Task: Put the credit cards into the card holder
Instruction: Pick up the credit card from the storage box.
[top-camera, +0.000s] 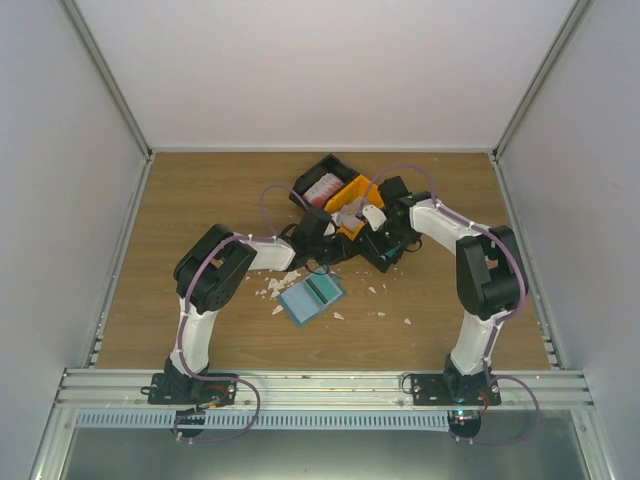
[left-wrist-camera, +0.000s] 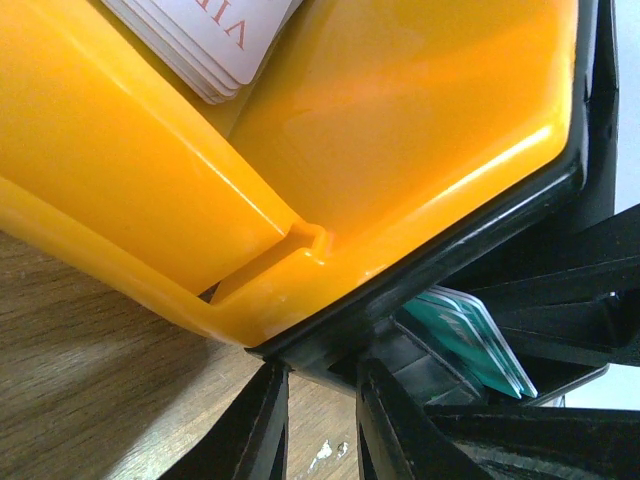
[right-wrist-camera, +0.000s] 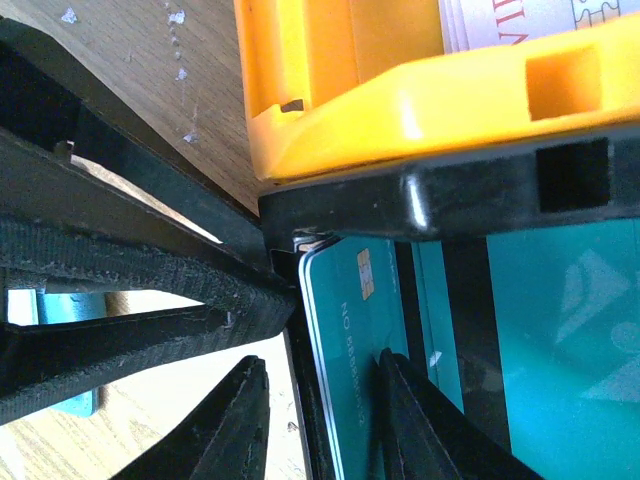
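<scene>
While both arms lean over the desk toward the bins at its far middle, the step in hand is judged to be picking up a card. A teal card shows at the card holder, which lies open and flat on the desk, nearer the arm bases and apart from the bins.

The right end effector straddles the edge of a teal credit card standing in a black bin under the lip of the orange bin. Whether its jaws pinch the card cannot be told. The left end effector stands narrowly parted with its tips at a black rim below the orange bin, and a grip cannot be confirmed.

The next move calls for a firm pinch on one card only, a lift clear of the orange lip, then a carry to the holder.

Count:
- Two arms.
- One orange bin.
- One black bin plain from above; whether the one in the wrist views is a second is unclear.
- One card holder.
- At least three teal cards.
- A whitish stack of about five in the orange bin.
- White scraps, roughly a dozen, scattered.
</scene>
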